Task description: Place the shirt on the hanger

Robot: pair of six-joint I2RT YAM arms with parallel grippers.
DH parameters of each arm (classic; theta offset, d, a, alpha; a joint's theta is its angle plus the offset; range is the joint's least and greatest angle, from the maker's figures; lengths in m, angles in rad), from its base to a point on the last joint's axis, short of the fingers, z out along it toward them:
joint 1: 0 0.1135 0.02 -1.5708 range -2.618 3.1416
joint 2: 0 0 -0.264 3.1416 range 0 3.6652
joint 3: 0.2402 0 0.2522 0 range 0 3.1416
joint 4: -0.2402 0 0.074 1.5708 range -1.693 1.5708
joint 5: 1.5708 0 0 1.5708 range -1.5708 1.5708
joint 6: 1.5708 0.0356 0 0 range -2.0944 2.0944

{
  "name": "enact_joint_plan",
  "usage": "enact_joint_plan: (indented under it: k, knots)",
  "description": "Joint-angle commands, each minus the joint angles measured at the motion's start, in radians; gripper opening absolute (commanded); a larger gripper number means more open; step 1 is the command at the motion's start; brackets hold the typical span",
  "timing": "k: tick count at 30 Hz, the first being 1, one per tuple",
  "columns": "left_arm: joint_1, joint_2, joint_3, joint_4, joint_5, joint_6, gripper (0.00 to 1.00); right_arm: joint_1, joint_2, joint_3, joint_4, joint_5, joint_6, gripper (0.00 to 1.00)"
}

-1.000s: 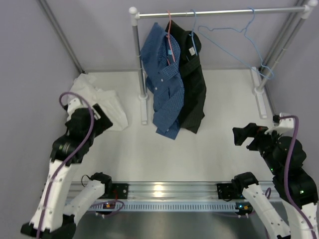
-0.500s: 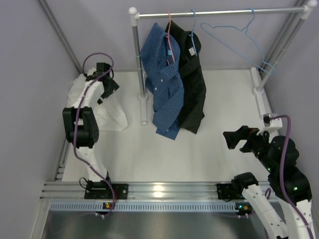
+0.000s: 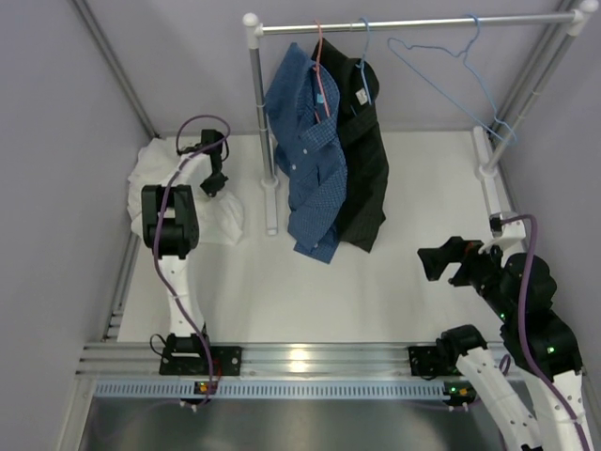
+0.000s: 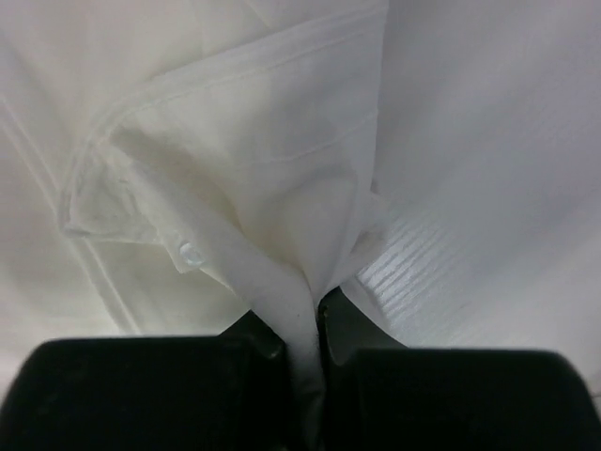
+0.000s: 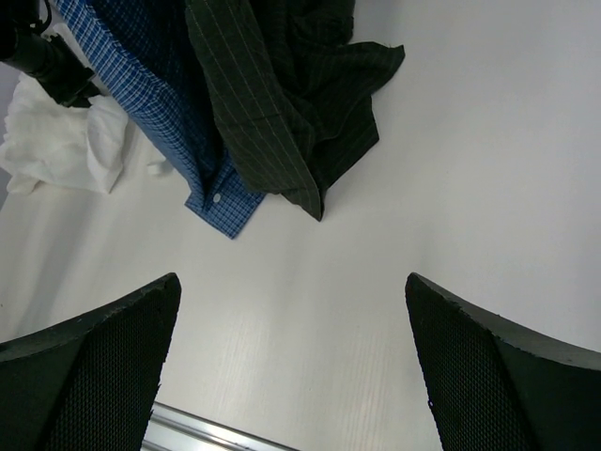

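The white shirt (image 3: 150, 174) lies crumpled on the table at the back left. My left gripper (image 3: 216, 183) has come down on its right side. In the left wrist view a fold of the shirt (image 4: 235, 188), close to a button, is pinched between the jaws of that gripper (image 4: 315, 324), which is shut on it. The light-blue wire hanger (image 3: 460, 70) hangs bare and tilted at the right end of the rail (image 3: 413, 23). My right gripper (image 3: 439, 261) hovers open over the table at the right, its fingers (image 5: 507, 366) spread wide around nothing. The shirt (image 5: 56, 141) also shows far off in the right wrist view.
A blue checked shirt (image 3: 310, 160) on a pink hanger (image 3: 320, 66) and a black shirt (image 3: 366, 169) hang side by side from the rail's left half, their hems reaching the table. The rail's posts (image 3: 258, 122) stand at the back. Walls close in on both sides.
The left arm stretched out from near its base to the white shirt at the back left, and its gripper went from open to shut on the fabric. The right gripper drifted slightly left.
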Motion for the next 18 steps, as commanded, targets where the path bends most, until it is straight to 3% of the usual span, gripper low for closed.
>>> enact_joint_plan:
  k: [1, 5, 10, 13, 14, 18]
  knots:
    - [-0.062, -0.16, -0.035, 0.014, -0.096, -0.022, 0.0, -0.009, 0.007, 0.011, 0.066, -0.01, -0.014, 0.99]
    - [-0.182, -0.4, -0.12, 0.011, -0.253, 0.037, 0.0, -0.008, 0.008, 0.004, 0.083, -0.018, -0.004, 0.99]
    - [-0.453, -0.786, -0.36, 0.011, -0.429, -0.027, 0.0, -0.008, 0.011, 0.017, 0.085, -0.01, 0.0, 1.0]
    - [-0.646, -1.007, -0.55, 0.012, -0.472, -0.138, 0.0, -0.009, 0.01, 0.037, 0.08, -0.002, -0.012, 0.99]
    - [-0.762, -1.053, -0.594, 0.014, -0.495, -0.208, 0.0, -0.009, 0.005, 0.042, 0.077, -0.001, -0.018, 1.0]
    - [-1.029, -1.192, -0.763, 0.012, -0.512, -0.398, 0.0, -0.009, 0.007, 0.067, 0.059, -0.008, -0.014, 0.99]
